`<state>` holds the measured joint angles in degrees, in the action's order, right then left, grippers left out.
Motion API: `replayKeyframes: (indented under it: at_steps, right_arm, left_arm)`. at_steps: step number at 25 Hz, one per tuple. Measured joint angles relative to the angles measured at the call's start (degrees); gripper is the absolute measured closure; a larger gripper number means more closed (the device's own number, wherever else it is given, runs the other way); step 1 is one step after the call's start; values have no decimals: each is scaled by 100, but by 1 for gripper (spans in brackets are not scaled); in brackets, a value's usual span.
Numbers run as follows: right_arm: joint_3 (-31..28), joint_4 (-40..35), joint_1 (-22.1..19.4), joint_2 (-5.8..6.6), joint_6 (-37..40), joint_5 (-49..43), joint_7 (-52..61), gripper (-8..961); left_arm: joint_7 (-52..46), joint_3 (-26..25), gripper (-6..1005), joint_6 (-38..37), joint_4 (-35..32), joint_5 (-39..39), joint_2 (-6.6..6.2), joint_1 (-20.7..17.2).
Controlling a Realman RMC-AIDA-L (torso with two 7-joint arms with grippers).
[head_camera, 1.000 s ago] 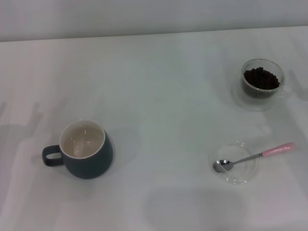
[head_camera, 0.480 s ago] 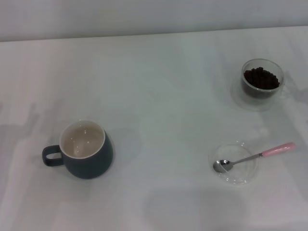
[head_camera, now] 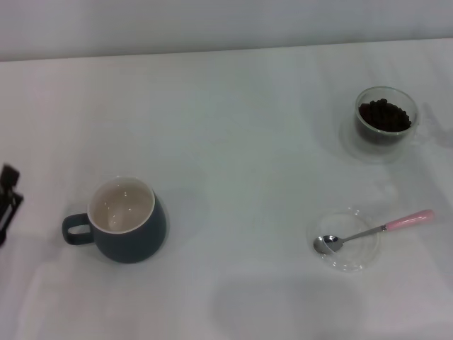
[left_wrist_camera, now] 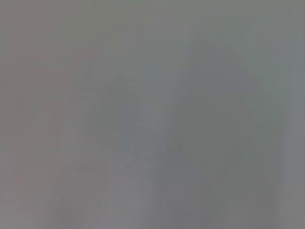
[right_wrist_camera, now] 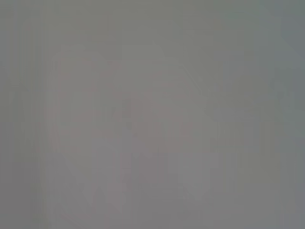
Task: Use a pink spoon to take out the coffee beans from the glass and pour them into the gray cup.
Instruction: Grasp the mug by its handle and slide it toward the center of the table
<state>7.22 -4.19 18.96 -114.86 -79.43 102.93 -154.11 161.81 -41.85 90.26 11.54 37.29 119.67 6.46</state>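
Nothing scooped yet: left gripper [head_camera: 7, 202] just beside the empty gray cup [head_camera: 126, 219], fingers open; pink spoon [head_camera: 371, 231] far off across a clear dish [head_camera: 347, 241], coffee beans [head_camera: 383, 116] filling the glass [head_camera: 386, 125]; right gripper unseen

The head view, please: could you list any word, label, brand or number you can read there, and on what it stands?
None: no text shows on the dark blue-gray ceramic mug, the clear double-walled glass cup, the pink-handled metal spoon or the flat clear glass dish.
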Motion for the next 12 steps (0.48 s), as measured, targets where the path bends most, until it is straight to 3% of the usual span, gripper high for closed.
replayKeyframes:
  at_steps: [6, 12]
  right_arm:
    - [-35, -251, 21, 9, -24, 44, 39, 83]
    - [-53, -333, 95, 8, -34, 51, 52, 83]
  left_arm:
    - [4, 20, 108, 170, 33, -564, 4, -623]
    - [-28, 142, 107, -264, 10, -615, 13, -841]
